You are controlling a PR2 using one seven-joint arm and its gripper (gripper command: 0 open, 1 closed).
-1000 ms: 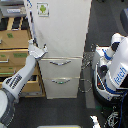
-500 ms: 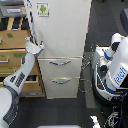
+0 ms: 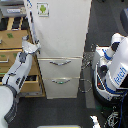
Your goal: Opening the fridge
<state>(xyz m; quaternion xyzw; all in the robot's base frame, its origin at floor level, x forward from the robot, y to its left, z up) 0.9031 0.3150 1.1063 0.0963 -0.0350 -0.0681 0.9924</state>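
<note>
Floor (image 3: pixel 70 112) of dark grey runs under everything, with a tan wooden cabinet (image 3: pixel 15 55) at the exterior view's left and a white-and-blue robot body (image 3: pixel 112 70) at its right. The fridge (image 3: pixel 62 45) stands between them, tall and white, green sticker (image 3: pixel 43 8) on its upper door, 2 lower drawers with curved silver handles. The tool (image 3: pixel 34 46) sits at the door's left edge; whether it grips cannot be told.

A small green sticker (image 3: pixel 42 8) is borne on the fridge (image 3: pixel 62 30) upper door, far left; its mark cannot be read. Blue lettering (image 3: pixel 119 75) is seen on the white robot body (image 3: pixel 116 70), right, reading "fetch".
</note>
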